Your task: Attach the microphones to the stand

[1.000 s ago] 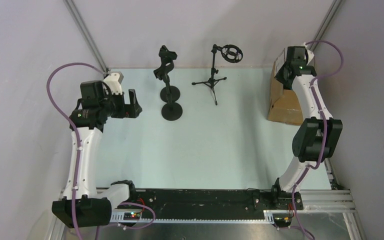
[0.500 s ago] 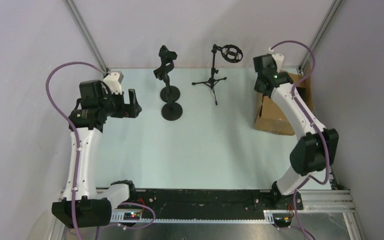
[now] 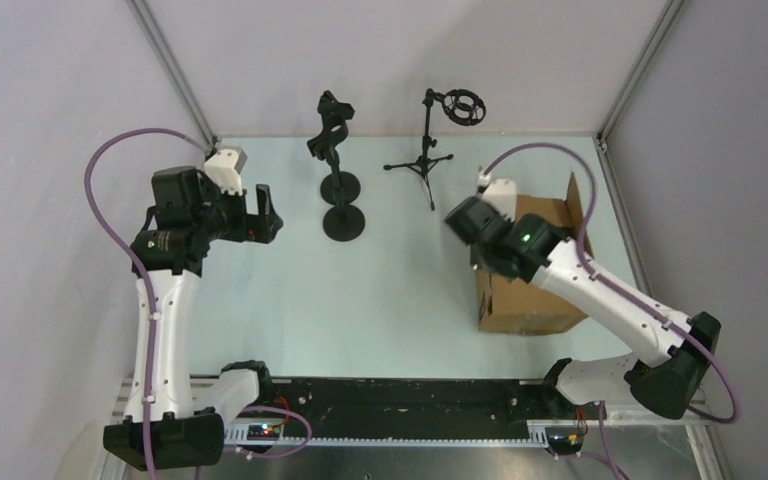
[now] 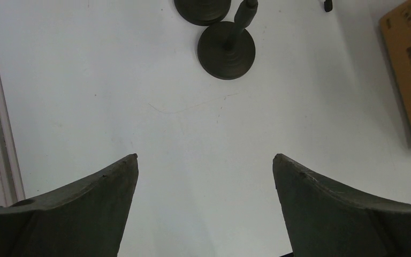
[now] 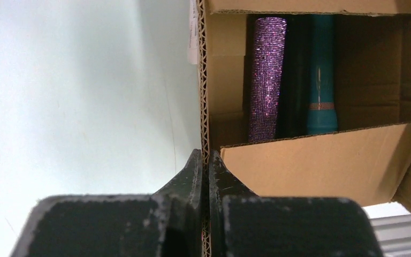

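Right gripper [image 5: 205, 156] pinched shut on box [image 3: 525, 300] wall; box dragged from far right corner toward table [image 3: 380, 300] centre since a second ago. Inside lie purple microphone [image 5: 267, 80], black microphone [image 5: 295, 80], turquoise microphone [image 5: 321, 69], side by side. Left gripper [image 4: 205, 158] spread wide, holding nothing, near stands [image 3: 343, 222]; broad table stretch between box and stands.

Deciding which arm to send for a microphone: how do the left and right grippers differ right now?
The left gripper is wide open and empty; the right gripper is shut on a wall of the cardboard box. The left gripper hangs over the table near a round stand base; the right gripper sits at the box holding the microphones. Neither holds a microphone.
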